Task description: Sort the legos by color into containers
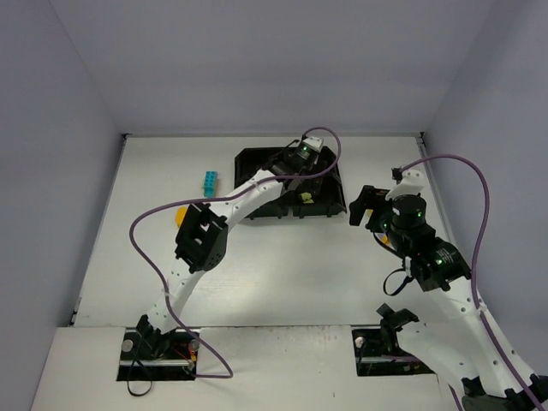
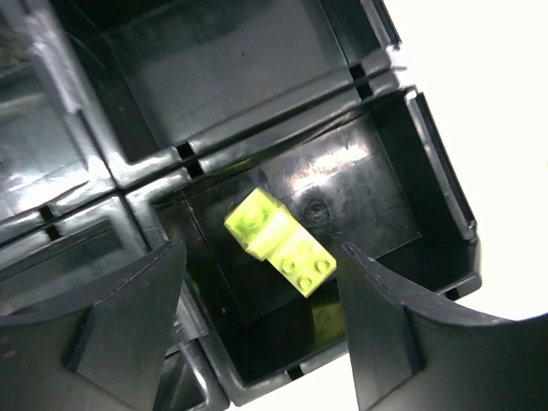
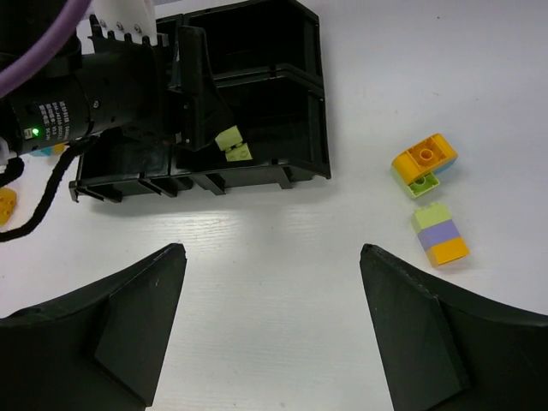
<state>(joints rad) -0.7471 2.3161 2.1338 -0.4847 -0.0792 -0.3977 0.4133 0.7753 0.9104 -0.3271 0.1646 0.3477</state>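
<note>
My left gripper (image 2: 263,248) hangs open over the black tray (image 2: 257,128), above one corner container. A lime green lego (image 2: 278,242) lies tilted inside that container, below the jaws and free of both fingers. The right wrist view shows the same lime lego (image 3: 233,143) in the tray (image 3: 257,51). My right gripper (image 3: 270,248) is open over bare table, holding nothing. To its right lie an orange, green and blue lego clump (image 3: 424,164) and a lime-purple-orange stack (image 3: 440,233). A cyan lego (image 1: 209,181) and an orange lego (image 1: 181,214) sit left of the tray (image 1: 253,163).
The left arm (image 1: 248,197) stretches across the tray's left half and hides part of it. White walls enclose the table on three sides. The right arm (image 1: 428,257) stands right of the tray.
</note>
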